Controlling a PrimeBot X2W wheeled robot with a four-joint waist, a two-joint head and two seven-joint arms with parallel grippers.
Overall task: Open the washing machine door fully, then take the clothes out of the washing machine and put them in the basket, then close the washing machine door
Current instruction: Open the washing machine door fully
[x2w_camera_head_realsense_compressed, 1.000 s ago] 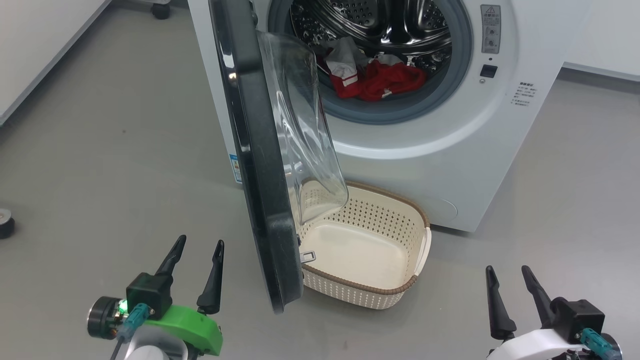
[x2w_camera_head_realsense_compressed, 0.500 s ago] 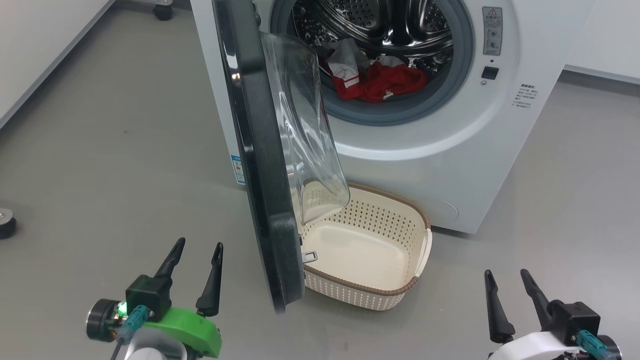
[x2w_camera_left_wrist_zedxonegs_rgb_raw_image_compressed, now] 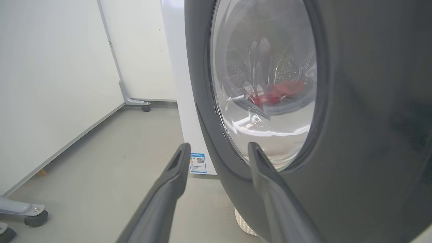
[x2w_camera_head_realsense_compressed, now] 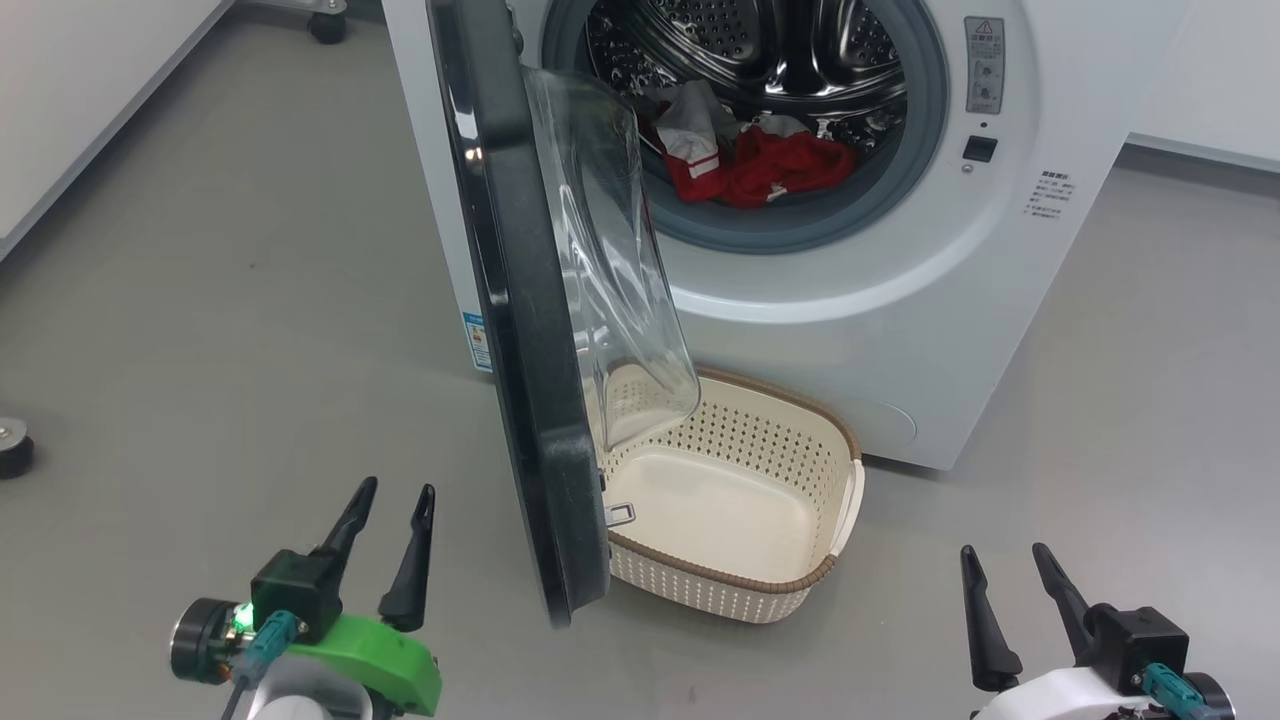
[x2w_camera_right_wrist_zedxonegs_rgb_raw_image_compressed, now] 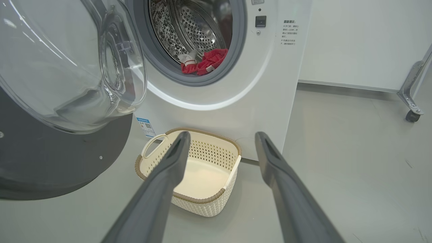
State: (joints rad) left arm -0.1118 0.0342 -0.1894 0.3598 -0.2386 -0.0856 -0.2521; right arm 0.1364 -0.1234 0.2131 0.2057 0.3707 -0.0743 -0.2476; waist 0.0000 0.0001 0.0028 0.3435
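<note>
The washing machine stands ahead, and its round black door is swung out about halfway, edge-on to me, with the clear glass bowl facing the drum. The red and white clothes lie inside the steel drum, also seen in the right wrist view. The cream basket sits empty on the floor below the opening, partly behind the door. My left gripper is open and empty, left of the door's outer face. My right gripper is open, right of the basket.
Grey floor lies all around. A white wall panel runs along the left. Caster wheels stand at the back left, at the left edge and, in the right wrist view, at the far right.
My left gripper's fingers have drawn a little closer together. The whole head picture has shifted slightly; door, clothes and basket stay as they were.
</note>
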